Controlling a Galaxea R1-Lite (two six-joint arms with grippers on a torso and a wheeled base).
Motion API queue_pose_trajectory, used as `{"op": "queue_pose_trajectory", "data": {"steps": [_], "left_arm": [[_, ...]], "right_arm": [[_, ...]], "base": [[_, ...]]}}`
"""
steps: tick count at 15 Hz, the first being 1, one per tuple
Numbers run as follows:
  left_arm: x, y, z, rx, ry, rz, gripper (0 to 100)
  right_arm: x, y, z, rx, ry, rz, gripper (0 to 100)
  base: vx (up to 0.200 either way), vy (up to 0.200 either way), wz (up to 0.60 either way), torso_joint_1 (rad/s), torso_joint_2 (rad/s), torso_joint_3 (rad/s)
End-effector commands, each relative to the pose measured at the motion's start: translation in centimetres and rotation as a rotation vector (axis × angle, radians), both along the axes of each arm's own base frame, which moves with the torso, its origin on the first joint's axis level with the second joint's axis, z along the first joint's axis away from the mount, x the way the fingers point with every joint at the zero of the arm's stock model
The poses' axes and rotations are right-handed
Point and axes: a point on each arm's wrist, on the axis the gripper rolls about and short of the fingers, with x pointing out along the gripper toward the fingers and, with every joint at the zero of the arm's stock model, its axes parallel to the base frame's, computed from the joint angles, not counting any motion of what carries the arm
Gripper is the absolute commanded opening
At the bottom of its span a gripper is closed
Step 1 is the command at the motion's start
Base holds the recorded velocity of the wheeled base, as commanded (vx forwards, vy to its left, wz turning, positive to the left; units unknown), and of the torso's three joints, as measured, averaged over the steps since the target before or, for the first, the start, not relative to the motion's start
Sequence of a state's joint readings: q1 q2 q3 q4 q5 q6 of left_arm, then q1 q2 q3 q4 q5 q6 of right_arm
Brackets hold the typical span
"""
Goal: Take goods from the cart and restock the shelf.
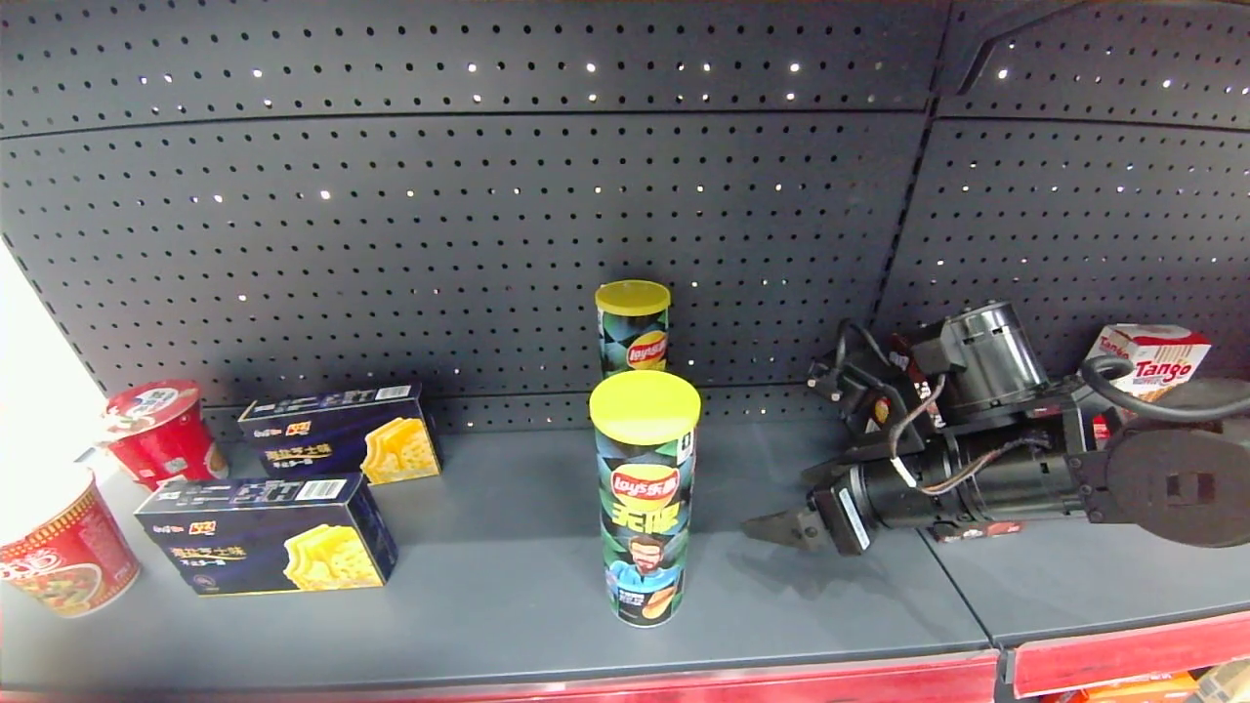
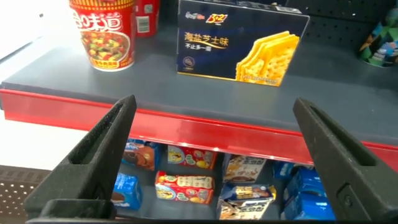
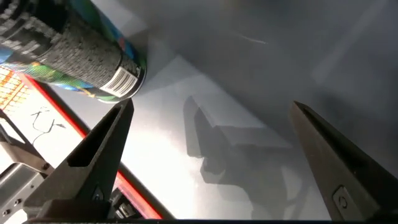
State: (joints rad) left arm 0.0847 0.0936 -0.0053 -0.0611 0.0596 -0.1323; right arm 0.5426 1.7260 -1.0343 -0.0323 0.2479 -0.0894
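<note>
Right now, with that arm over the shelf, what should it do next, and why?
Probably pull the right gripper straight back off the shelf: its jaws stand open and empty, and the front chips can already stands upright beside it.

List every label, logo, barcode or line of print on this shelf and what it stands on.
Front chip can: red-and-yellow logo, large green characters, barcode near its base.
Rear chip can: same logo.
Front cracker box: barcode, yellow characters.
Rear cracker box: barcode, yellow characters.
Wafer box: red wordmark.
Noodle cup: large characters; fine print too small to read.
</note>
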Motion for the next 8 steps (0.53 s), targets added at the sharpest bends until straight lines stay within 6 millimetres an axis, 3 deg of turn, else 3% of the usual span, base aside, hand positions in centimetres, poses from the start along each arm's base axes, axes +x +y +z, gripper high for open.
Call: {"op": "queue_pose_trajectory", "data": {"steps": [1,4,8], "left_arm": [[0.0,-0.1,0.0,-0.002,0.000,-0.025,100],[0.0,-0.2,0.0,0.001,-0.001,-0.107,100],[0.0,-0.3,0.0,-0.005,-0.002,-0.135,100]], "right_arm": [[-0.3,-0.3,0.2,-0.001,-0.008,-0.011,100],[-0.3,-0.7,0.1,-0.007,-0.007,-0.028,100],[-1.6,-1.5,3.1,0.041,-0.094,-0.030,100]], "base": [[0.000,0.000,0.00,0.000,0.00,0.000],[0.000,0.000,0.00,0.000,0.00,0.000],[0.000,0.000,0.00,0.000,0.00,0.000]]}}
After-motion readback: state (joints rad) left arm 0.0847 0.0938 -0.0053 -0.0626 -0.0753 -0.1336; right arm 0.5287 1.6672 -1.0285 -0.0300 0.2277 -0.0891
